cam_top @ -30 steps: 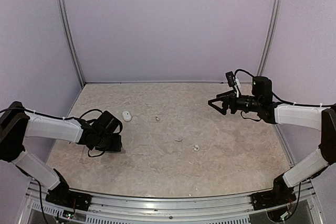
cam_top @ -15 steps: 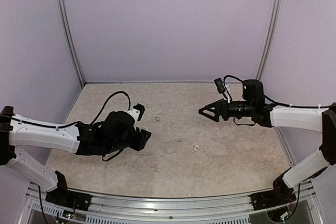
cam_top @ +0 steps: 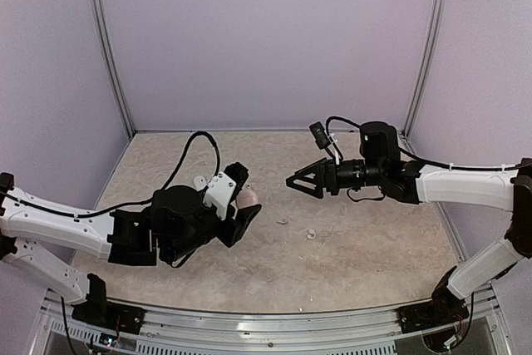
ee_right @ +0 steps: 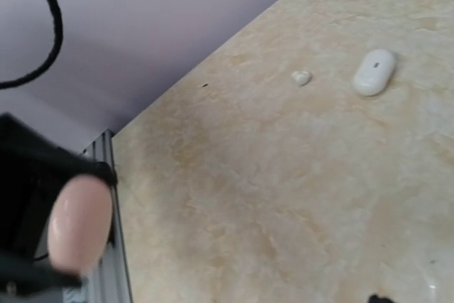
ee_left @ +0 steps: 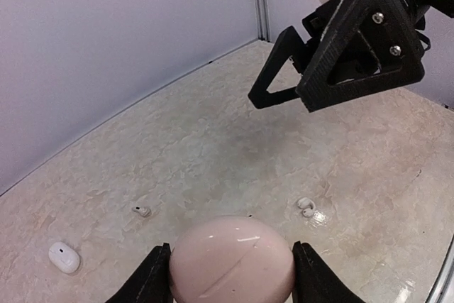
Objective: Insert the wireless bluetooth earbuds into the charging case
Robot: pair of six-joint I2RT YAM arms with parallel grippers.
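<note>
My left gripper (cam_top: 247,199) is shut on a pale pink pebble-shaped charging case (ee_left: 231,259) and holds it above the table; the case also shows in the right wrist view (ee_right: 79,221). My right gripper (cam_top: 298,186) is open and empty, in the air facing the pink case; it also shows in the left wrist view (ee_left: 280,97). Tiny pale earbuds lie on the table: one (cam_top: 311,235) right of centre (ee_left: 306,207), one (cam_top: 283,222) near it, and one (ee_left: 142,211) farther left (ee_right: 301,76).
A second, white pebble-shaped case (cam_top: 199,180) lies on the table at the left behind my left arm (ee_left: 64,257) (ee_right: 374,72). The purple walls enclose the marbled tabletop (cam_top: 366,247) on three sides.
My left arm has lifted and swung right toward the middle, with the pink case now showing in its jaws. My right arm has reached left toward it, its gripper still open.
</note>
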